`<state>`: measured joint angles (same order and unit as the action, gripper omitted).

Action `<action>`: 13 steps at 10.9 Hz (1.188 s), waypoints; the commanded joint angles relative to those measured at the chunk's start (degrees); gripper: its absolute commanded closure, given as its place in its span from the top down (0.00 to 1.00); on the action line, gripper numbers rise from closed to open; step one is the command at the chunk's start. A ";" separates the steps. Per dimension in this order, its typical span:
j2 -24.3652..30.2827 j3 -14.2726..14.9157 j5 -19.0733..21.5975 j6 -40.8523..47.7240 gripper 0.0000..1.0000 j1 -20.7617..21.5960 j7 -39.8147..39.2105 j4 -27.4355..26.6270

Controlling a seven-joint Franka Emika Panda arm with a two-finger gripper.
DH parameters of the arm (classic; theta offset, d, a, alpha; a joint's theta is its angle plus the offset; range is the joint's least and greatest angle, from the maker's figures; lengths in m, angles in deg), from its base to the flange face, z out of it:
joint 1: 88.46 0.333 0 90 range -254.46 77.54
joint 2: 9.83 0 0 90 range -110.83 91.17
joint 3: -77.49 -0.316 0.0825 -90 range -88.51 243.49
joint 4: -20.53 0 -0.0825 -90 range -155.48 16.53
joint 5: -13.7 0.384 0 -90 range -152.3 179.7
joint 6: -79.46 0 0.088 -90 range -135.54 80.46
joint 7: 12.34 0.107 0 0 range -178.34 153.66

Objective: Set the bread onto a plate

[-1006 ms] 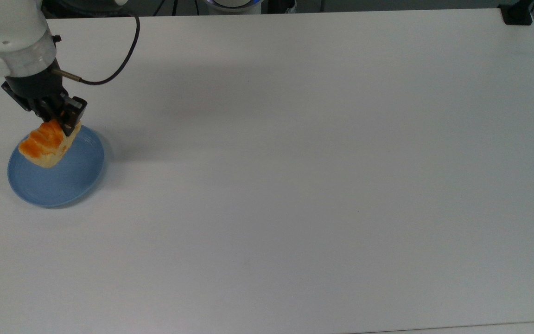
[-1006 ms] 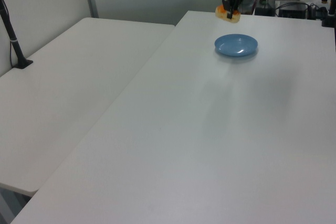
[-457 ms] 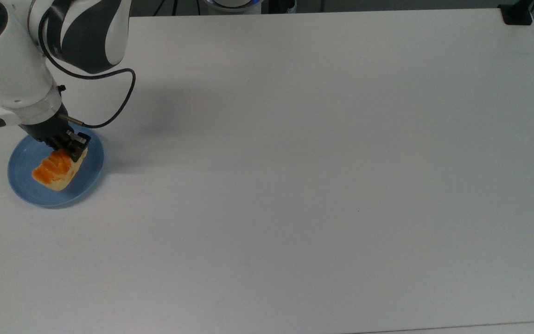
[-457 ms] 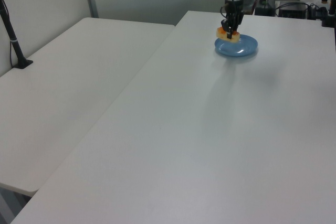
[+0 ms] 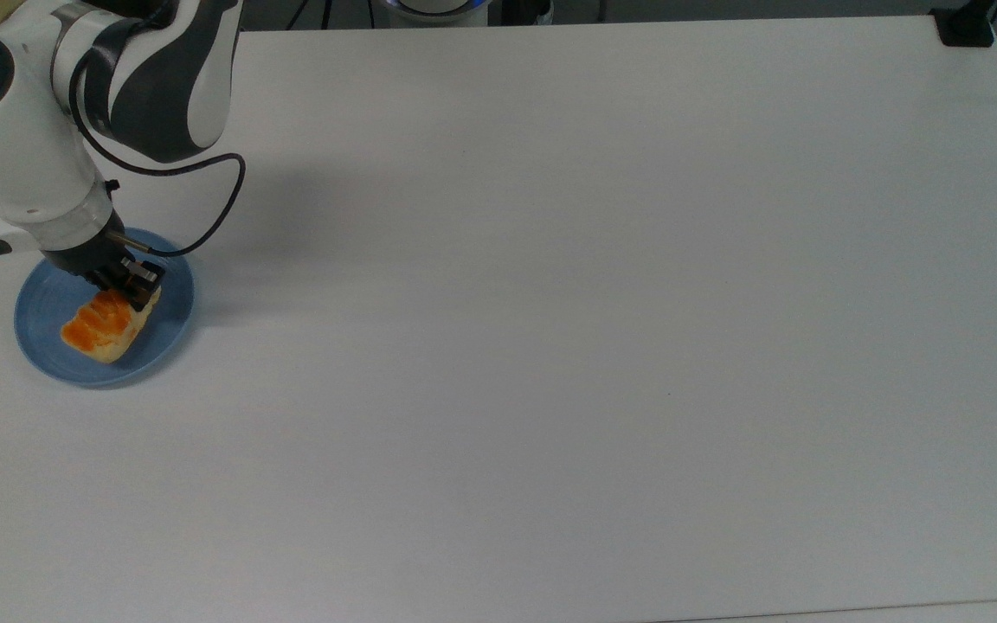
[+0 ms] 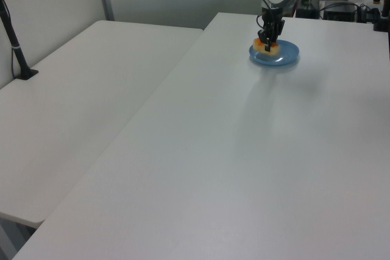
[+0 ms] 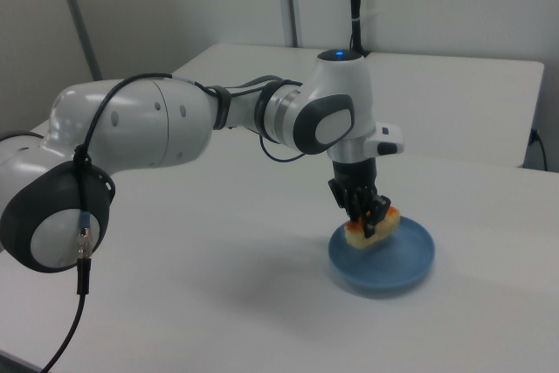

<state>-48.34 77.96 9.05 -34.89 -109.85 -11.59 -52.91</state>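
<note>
The bread (image 5: 106, 325), an oblong loaf with an orange-brown glazed top and pale sides, is held just above the light-blue plate (image 5: 53, 346) at the top view's left. My gripper (image 5: 128, 285) comes down from above and is shut on the loaf's upper-right end. In the right view the gripper (image 7: 368, 220) clasps the bread (image 7: 377, 230) over the plate (image 7: 410, 264), the loaf a little above the plate's left part. In the left view the plate (image 6: 285, 56) sits far back, with the bread (image 6: 267, 46) under the gripper (image 6: 269, 42).
The white table (image 5: 550, 303) stretches wide to the top view's right of the plate. A black cable (image 5: 217, 212) loops from the wrist. A second white table (image 6: 79, 108) adjoins on the left view's left, with a black clamp post (image 6: 17, 53).
The gripper has lowered the bread from above the plate's far rim down to just above the plate. It still holds the loaf.
</note>
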 commanded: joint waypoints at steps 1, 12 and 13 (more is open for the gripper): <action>0.45 0.50 0.17 -0.97 0.74 -0.05 -0.66 -0.83; 18.78 -0.29 3.23 16.84 1.00 -0.23 -0.75 -0.75; 21.95 -0.38 4.55 20.53 1.00 1.16 -0.75 -0.75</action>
<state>-35.30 77.76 10.44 -21.29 -110.84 -11.67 -51.10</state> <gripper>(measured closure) 0.000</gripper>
